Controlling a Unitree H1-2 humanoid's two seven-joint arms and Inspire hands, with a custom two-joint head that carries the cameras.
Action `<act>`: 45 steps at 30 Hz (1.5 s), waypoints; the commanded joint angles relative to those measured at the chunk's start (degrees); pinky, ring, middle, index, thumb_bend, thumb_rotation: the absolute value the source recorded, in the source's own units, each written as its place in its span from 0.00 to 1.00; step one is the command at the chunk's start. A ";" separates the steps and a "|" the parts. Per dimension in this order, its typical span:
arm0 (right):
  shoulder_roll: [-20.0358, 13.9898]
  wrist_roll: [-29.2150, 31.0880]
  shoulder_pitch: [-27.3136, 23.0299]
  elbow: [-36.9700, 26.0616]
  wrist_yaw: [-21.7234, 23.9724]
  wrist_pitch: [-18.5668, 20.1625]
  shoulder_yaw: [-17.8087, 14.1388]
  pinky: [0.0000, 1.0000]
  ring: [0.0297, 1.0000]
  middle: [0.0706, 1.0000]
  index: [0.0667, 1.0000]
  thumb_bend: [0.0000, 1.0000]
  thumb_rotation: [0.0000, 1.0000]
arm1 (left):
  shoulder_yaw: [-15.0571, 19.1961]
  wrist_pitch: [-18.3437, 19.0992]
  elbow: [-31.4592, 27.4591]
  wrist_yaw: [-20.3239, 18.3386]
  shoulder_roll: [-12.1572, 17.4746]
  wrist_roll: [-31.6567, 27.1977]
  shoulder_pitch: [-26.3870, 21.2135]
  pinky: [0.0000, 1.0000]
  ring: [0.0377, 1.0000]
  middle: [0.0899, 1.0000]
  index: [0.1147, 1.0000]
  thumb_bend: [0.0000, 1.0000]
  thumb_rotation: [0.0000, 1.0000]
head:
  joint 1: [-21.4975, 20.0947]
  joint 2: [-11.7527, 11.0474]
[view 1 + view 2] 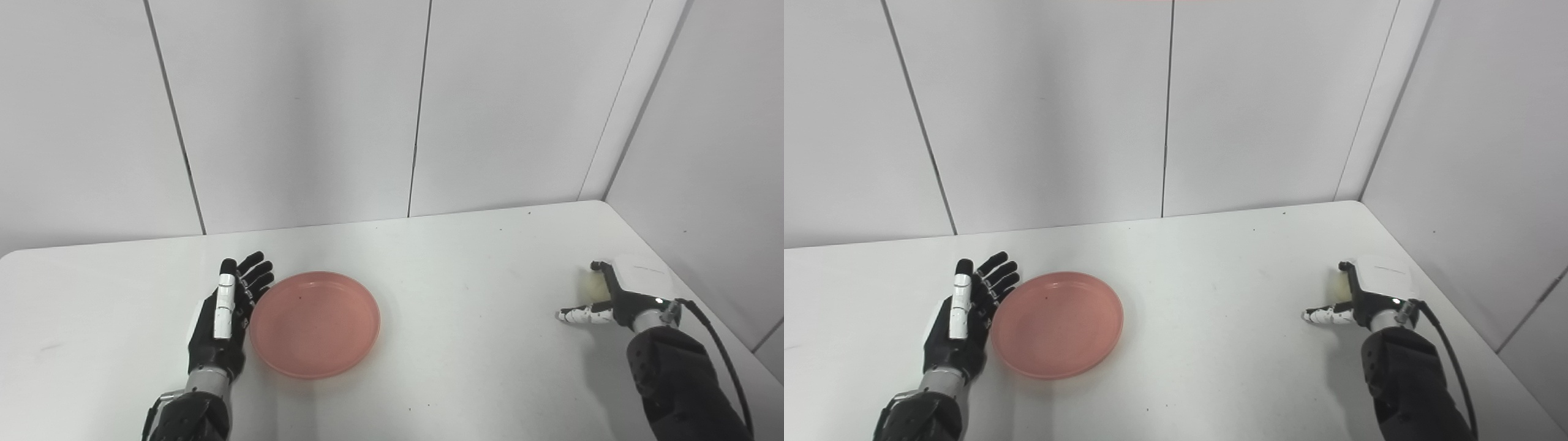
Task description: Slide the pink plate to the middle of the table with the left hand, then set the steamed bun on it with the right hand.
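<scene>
The empty pink plate (314, 323) lies on the white table (478, 263), left of its middle. My left hand (224, 312) lies open and flat, fingers pointing away, its inner edge right against the plate's left rim. Far to the right, the pale steamed bun (592, 285) sits on the table, mostly hidden behind my right hand (620, 293). That hand cups the bun from the right, fingers curved over its far side and thumb stretched out to the left, apart from the bun.
Grey wall panels close off the table's far edge and right side. The right hand and bun are close to the table's right edge (692, 288). A black cable (716, 343) runs along the right forearm.
</scene>
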 commanded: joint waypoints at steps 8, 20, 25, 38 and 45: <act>-1.85 2.11 -0.47 0.45 -3.66 0.60 -1.90 0.88 0.84 0.82 0.77 1.00 0.57 | -0.36 0.36 0.07 -0.56 0.21 0.56 -0.91 0.85 0.83 0.79 0.73 0.78 0.93 | 0.01 0.20; -4.91 6.56 -0.58 4.81 -9.45 0.39 -3.65 0.81 0.80 0.80 0.77 1.00 0.53 | -0.30 1.01 -0.06 -0.86 0.36 0.22 -0.84 0.85 0.83 0.79 0.73 0.77 0.92 | -0.12 0.24; -6.30 8.33 -0.15 6.53 -12.92 0.29 -3.54 0.80 0.79 0.79 0.76 1.00 0.55 | -0.42 1.45 -0.54 -0.82 0.32 0.36 -0.70 0.85 0.83 0.79 0.73 0.77 0.92 | -0.12 0.29; -9.79 12.77 1.99 9.99 -15.88 0.51 -5.54 0.79 0.76 0.75 0.75 1.00 0.56 | -0.55 1.41 -0.25 -1.21 0.60 0.61 -0.77 0.84 0.83 0.79 0.73 0.77 0.92 | -0.22 0.32; -11.88 16.63 2.75 12.57 -18.25 -0.93 -5.87 0.80 0.78 0.77 0.74 1.00 0.57 | -0.32 1.86 -0.41 -1.23 0.52 0.54 -0.76 0.84 0.82 0.79 0.73 0.77 0.91 | -0.26 0.33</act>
